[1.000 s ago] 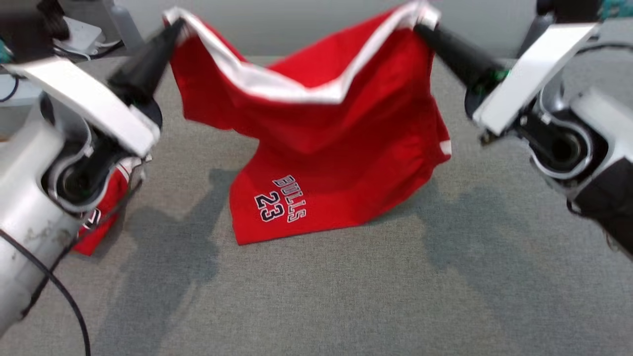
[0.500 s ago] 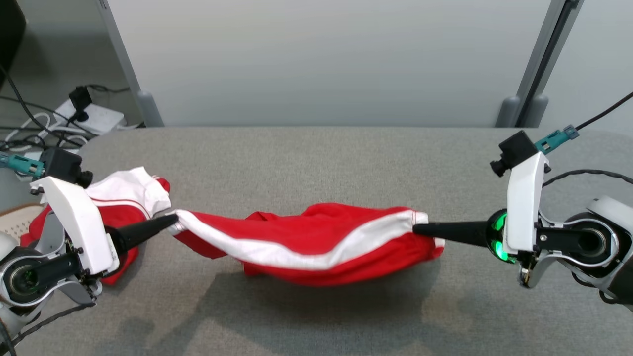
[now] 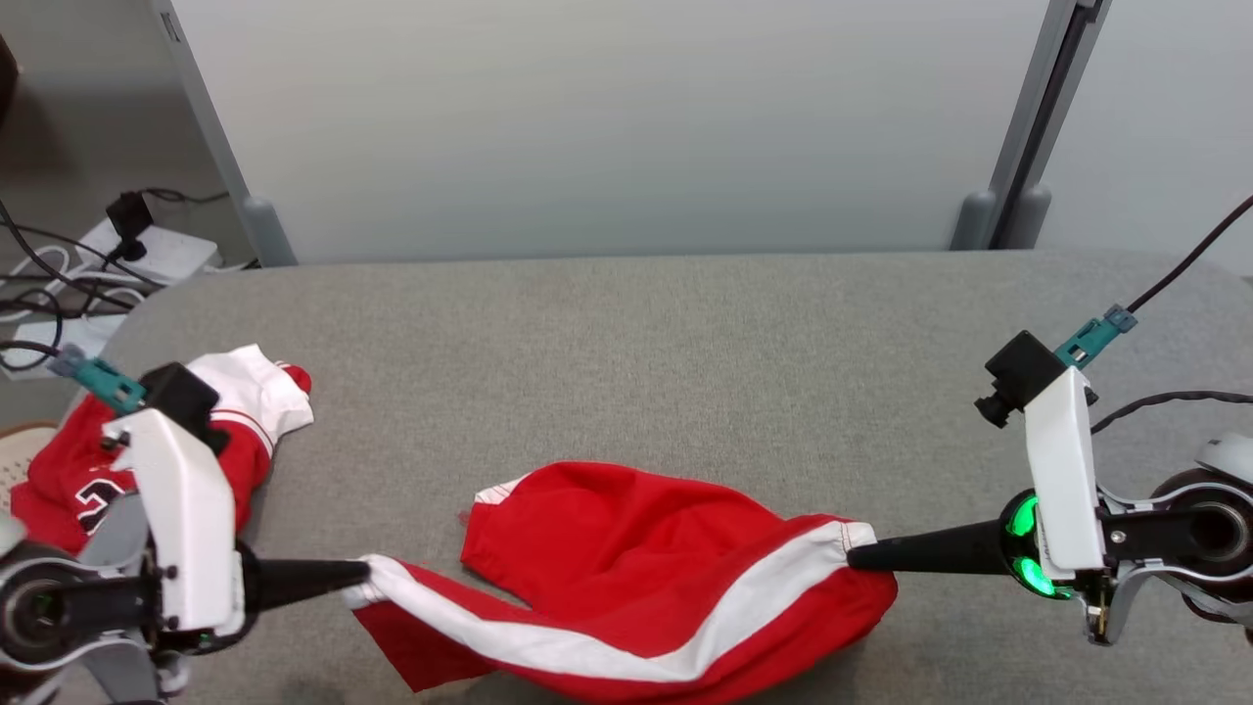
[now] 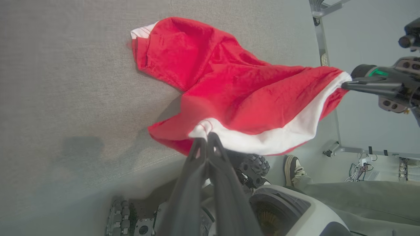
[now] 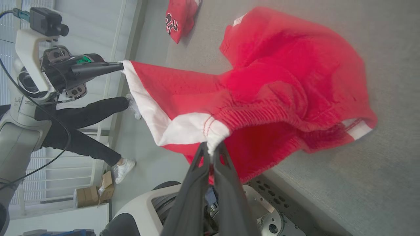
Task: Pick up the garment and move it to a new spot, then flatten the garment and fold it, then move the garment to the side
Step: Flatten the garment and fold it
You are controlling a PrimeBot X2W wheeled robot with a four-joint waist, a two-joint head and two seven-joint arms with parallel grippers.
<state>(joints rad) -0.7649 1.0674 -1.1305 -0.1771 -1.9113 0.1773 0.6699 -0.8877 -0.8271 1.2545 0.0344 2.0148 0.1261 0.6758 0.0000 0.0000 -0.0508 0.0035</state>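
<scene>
The left gripper point(image 3: 362, 573) is pinching one end of the white band point(image 3: 587, 664) of the garment point(image 3: 636, 529), which looks like a pair of red shorts. Its two fingers are squeezing tight together on the cloth. The right gripper point(image 3: 854, 556) is doing the same at the other end of the band. Both are holding it well up, near the front of the grey table point(image 3: 626, 323).

The band is sagging a little between them. The far part of the garment is lying bunched up on the table. In the wrist views the near part looks to be hanging past the front edge.

I think the robot is laying the garment down to make it flat. To do this well, the two grippers should be pulling apart until the band is going straight, with no droop. They should be moving together at the same height, so the cloth is not twisting. They should also be setting the band down on the table, not off the edge. A second red cloth point(image 3: 59, 480) is lying at the left end, so the left arm should be staying clear of it.
</scene>
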